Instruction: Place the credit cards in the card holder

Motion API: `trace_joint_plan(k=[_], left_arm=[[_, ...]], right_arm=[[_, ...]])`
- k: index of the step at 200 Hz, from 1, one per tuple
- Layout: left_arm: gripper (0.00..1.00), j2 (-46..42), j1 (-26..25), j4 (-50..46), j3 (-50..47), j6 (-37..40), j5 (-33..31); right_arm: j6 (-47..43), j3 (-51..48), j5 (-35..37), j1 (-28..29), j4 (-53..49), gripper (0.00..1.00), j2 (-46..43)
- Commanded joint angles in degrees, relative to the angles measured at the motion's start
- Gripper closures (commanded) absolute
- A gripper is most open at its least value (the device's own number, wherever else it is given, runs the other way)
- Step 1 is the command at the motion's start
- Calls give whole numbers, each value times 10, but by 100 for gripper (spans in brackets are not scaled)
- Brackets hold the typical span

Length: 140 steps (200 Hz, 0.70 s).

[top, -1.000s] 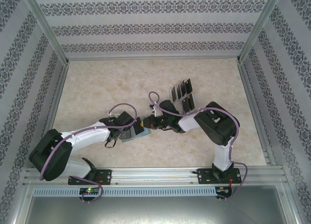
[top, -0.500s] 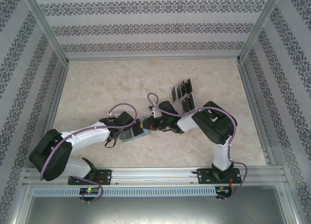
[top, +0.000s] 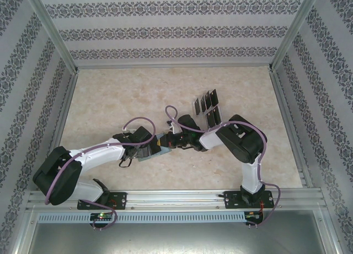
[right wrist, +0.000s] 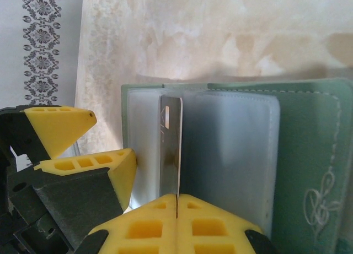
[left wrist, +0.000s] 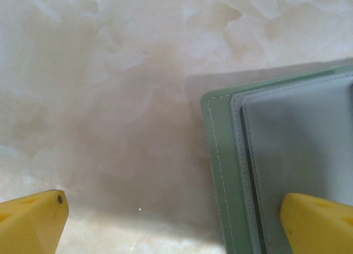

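The right gripper (right wrist: 176,200) is clenching one black credit card (right wrist: 170,144) by its near short end, fingers pressed flat against its faces so it cannot twist while being fed in. In the right wrist view the card is showing as a narrow strip left of centre, its long axis running up the frame and its free end pointing at the upper edge of the clear sleeves. Whether that end is already inside a pocket I cannot tell.

The card holder (left wrist: 220,171) is lying open on the table (left wrist: 110,100) in the right half of the left wrist view. The left gripper (left wrist: 174,225) is standing spread wide, grasping nothing, one fingertip (left wrist: 317,221) sitting over the sleeves, likely to pin the holder down
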Motion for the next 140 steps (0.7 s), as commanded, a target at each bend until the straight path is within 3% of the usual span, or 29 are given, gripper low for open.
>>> trace_joint_plan(k=[1, 74, 140], left_arm=[[0, 8, -7, -23, -19, -4, -4], [0, 1, -7, -28, -12, -5, -4], [0, -83, 6, -61, 1, -38, -24]], right_arm=[[7, 12, 0, 9, 4, 100, 17], [12, 27, 3, 22, 1, 100, 32], [11, 27, 9, 22, -9, 100, 32]])
